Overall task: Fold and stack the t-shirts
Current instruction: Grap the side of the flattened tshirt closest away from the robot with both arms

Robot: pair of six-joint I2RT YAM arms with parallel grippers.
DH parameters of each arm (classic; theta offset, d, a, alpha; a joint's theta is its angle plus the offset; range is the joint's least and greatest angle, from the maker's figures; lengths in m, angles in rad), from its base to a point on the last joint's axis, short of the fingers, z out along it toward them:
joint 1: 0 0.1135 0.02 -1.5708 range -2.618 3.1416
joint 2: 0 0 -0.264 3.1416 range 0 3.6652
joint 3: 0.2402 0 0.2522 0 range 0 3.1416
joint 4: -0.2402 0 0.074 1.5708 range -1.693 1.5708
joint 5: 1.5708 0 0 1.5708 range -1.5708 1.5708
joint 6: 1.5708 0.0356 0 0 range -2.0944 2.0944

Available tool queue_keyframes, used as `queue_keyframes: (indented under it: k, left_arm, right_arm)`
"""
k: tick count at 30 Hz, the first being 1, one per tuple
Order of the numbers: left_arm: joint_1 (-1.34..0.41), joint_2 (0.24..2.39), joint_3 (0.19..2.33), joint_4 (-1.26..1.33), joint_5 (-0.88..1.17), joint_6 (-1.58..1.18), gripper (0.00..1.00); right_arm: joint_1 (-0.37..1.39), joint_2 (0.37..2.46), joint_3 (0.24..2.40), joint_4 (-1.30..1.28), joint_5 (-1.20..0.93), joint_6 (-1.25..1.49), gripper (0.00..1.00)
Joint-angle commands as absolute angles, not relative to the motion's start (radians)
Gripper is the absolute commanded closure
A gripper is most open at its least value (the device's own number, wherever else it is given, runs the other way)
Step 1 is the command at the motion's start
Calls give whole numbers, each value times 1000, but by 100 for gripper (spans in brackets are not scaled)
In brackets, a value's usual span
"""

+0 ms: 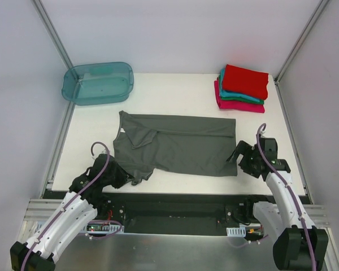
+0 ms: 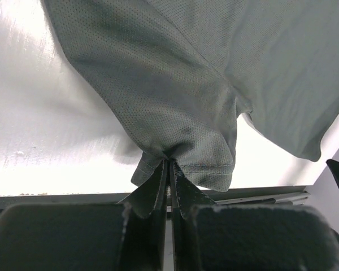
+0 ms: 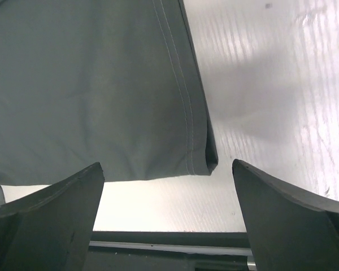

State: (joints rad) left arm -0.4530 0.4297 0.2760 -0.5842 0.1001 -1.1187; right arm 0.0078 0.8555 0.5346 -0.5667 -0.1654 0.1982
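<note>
From above, the dark grey t-shirt (image 1: 181, 144) lies spread across the middle of the table (image 1: 175, 96), with the folded stack (image 1: 243, 87) at the far right. The left gripper (image 1: 130, 179) is at the shirt's near-left sleeve and the right gripper (image 1: 237, 155) at its near-right corner.

At the left wrist, the fingers (image 2: 152, 186) are pressed together, pinching the sleeve hem.

At the right wrist, the fingers (image 3: 51, 209) stand wide apart and hold nothing. The shirt's hemmed corner lies between them, just beyond the tips.

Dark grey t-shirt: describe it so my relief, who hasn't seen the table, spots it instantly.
On the white table, the dark grey t-shirt lies spread across the middle, its near-left sleeve pinched in the left tool. The only other t-shirts, red, teal, green and pink, sit as a folded stack at the far right corner.
</note>
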Motion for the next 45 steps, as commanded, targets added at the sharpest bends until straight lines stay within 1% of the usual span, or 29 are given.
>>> queue_keyframes:
  k: [1,4,10,14,15,20,24,25,27,31,34,36,38,45]
  left_arm:
    - [-465,419,316,-554,83,-1052,100]
    - [-465,422,330,-552,69,-1022,100]
    - [-465,423,348,-551,49,-993,100]
    - [-465,416,364,-551,43,-992,100]
    - [-465,411,364,-554,43,-992,100]
    - [-465,413,351,-552,40,-999,100]
    - [-465,422,354,-552,45,-1006,100]
    - [-465,423,360,-554,40,-1005,100]
    - [-465,428,368,-554,31,-1005,100]
    - [-465,446,385,-552,21,-1008,100]
    - [-465,466,403,-552,8,-1005,100]
    - [-465,485,422,-551,-38,-1000,100]
    - [-465,506,446,-551,-57,-1002,100]
    - [-465,635,549,-512,-135,-1011,100]
  right_arm:
    - [6,798,468,-640,-205,273,1]
    - [5,767,427,-632,-210,301,6]
    - [6,778,381,-597,-206,336,22]
    - [6,795,367,-568,-196,351,40]
    - [6,795,365,-560,-196,351,42]
    - [6,824,365,-529,-187,345,50]
    - [6,867,361,-491,-198,342,51]
    - [6,876,360,-480,-202,342,53]
    - [6,887,362,-471,-209,339,60]
    - [6,881,370,-474,-181,330,68]
    - [6,877,376,-469,-196,315,79]
    - [6,879,385,-472,-210,302,86]
    - [6,880,397,-477,-215,295,99]
    - [6,914,465,-440,-284,265,99]
